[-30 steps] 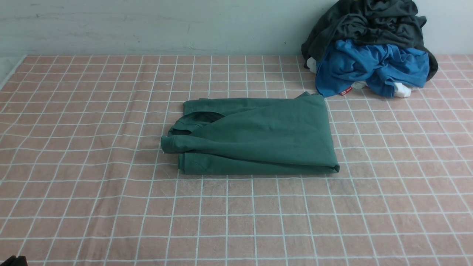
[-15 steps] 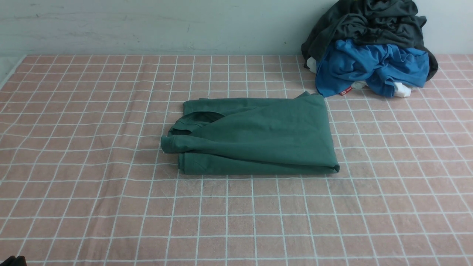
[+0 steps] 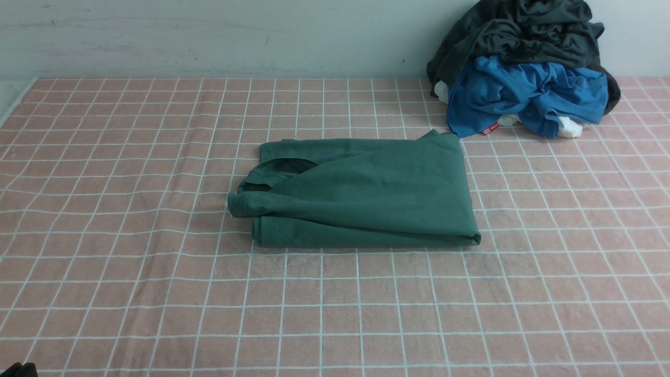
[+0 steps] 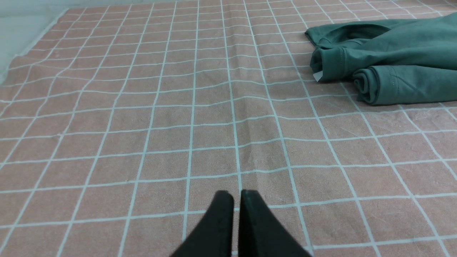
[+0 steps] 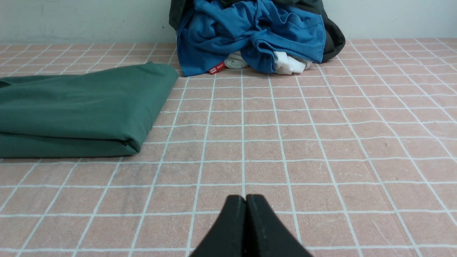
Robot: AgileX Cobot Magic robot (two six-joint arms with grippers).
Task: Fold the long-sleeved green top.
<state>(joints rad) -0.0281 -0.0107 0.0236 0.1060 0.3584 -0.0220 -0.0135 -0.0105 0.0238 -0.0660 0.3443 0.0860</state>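
The green long-sleeved top [image 3: 361, 193] lies folded into a flat rectangle in the middle of the pink checked tablecloth. Its collar and folded edges face left. It also shows in the left wrist view [image 4: 385, 60] and in the right wrist view [image 5: 78, 107]. My left gripper [image 4: 237, 194] is shut and empty, low over bare cloth, well short of the top. My right gripper [image 5: 246, 198] is shut and empty over bare cloth, apart from the top's folded corner. Neither gripper's jaws show in the front view.
A pile of clothes sits at the back right against the wall: a dark grey-black garment [image 3: 523, 31] over a bright blue one [image 3: 523, 94], with white fabric [image 3: 569, 127] beneath. The pile also shows in the right wrist view [image 5: 250, 32]. The wall [image 3: 209, 36] bounds the table's far edge.
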